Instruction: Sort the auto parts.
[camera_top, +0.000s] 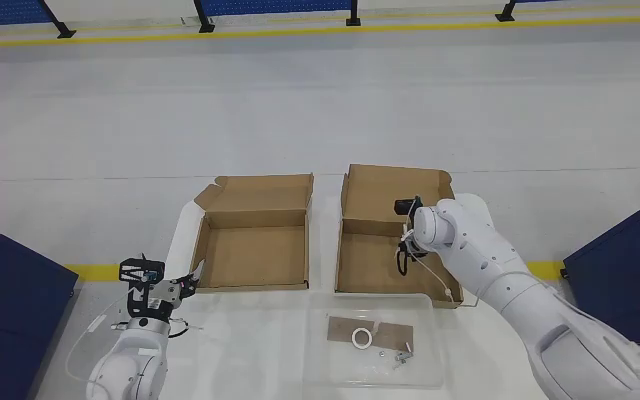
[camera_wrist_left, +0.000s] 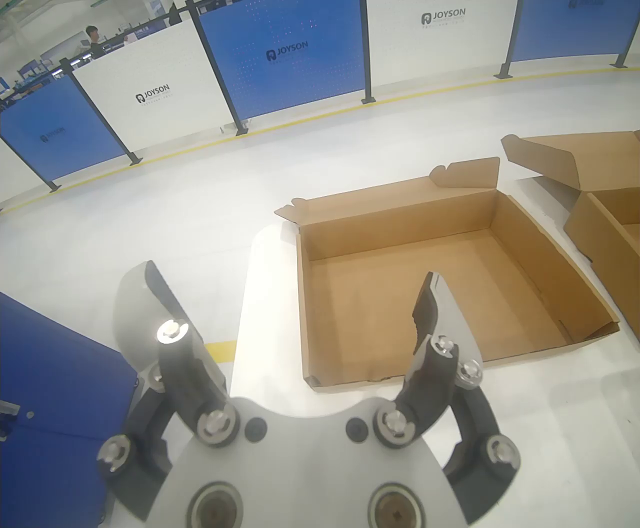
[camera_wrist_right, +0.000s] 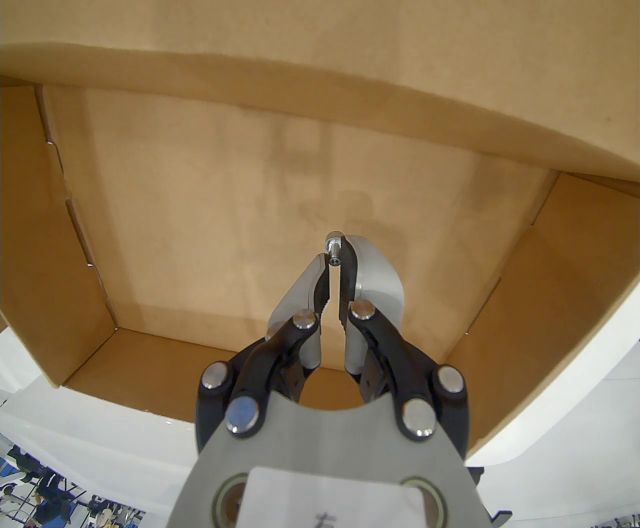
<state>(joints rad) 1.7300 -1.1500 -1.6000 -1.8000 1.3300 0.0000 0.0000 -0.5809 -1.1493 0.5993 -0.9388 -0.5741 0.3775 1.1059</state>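
One table (camera_top: 250, 330): white; I see everything sitting on it.
Two boxes: brown, side by side, lids open, the left box (camera_top: 255, 258) and the right box (camera_top: 362, 272).
Right arm (camera_top: 500, 285): bends in from the right side, its end over the right box and pointing down into it.
Left arm (camera_top: 130, 365): low at the near left corner of the table, its end pointing at the left box.
Tray (camera_top: 318, 350): clear, in front of the right box.
Left gripper (camera_wrist_left: 290, 277): fingers spread wide, nothing in them, just by the left box's near corner.
Right gripper (camera_wrist_right: 336, 256): fingers almost closed, pinching a bolt (camera_wrist_right: 333, 246) at the tips.
Card piece (camera_top: 392, 333): flat and brown, in the tray.
Ring (camera_top: 361, 339): white, touching the card piece.
Small metal bits (camera_top: 400, 355): in the tray, beside the card piece.
Bolt: tiny and shiny, held above the right box's floor; I cannot tell if it touches.
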